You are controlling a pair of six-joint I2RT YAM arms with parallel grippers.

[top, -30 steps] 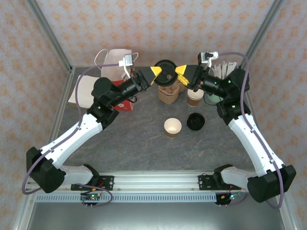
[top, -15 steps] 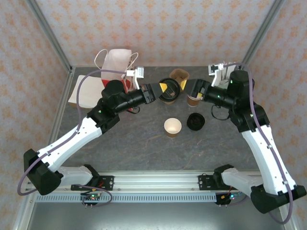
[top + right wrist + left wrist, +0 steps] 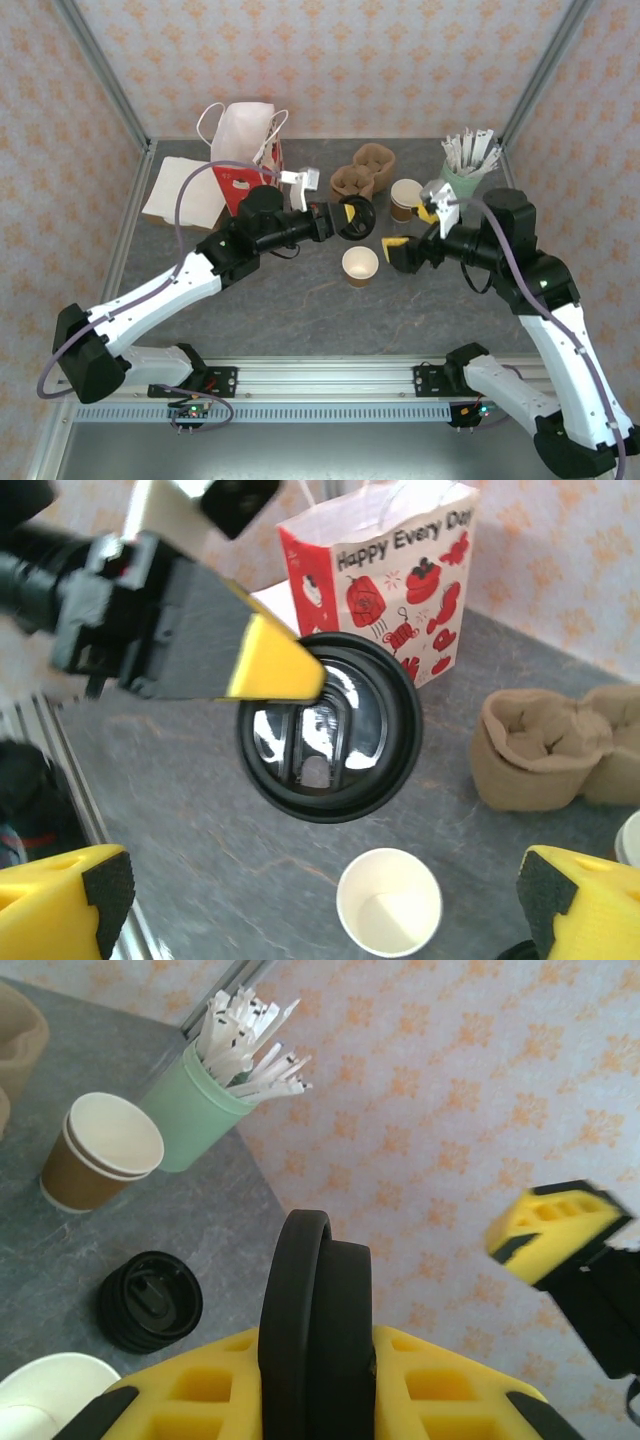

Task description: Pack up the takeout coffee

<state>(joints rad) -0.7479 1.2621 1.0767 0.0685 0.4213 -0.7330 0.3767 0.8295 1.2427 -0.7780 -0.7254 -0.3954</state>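
Observation:
The takeout coffee's brown paper cup (image 3: 360,265) stands open and upright mid-table, white inside (image 3: 388,902). A round black lid (image 3: 353,217) hangs in the air just behind it, standing on edge, with my left gripper (image 3: 345,215) shut on its rim. In the left wrist view the lid (image 3: 320,1300) sits clamped between the yellow fingers (image 3: 200,1395). My right gripper (image 3: 412,230) is open to the right of the lid, facing it and not touching it. Its wrist view looks onto the lid's face (image 3: 330,740), the jaws (image 3: 322,905) spread wide.
A stack of brown cups (image 3: 405,198) and a mint-green cup of stirrers (image 3: 462,178) stand at the back right. The pulp carrier (image 3: 362,178) sits behind the lid. A red-and-white gift bag (image 3: 245,150) and napkins (image 3: 185,190) are back left. Spare black lids (image 3: 150,1302) lie beside the open cup.
Both grippers came down and nearer from above the carrier. The right gripper opened, let go of the lid and drew off to the right; the left still holds it.

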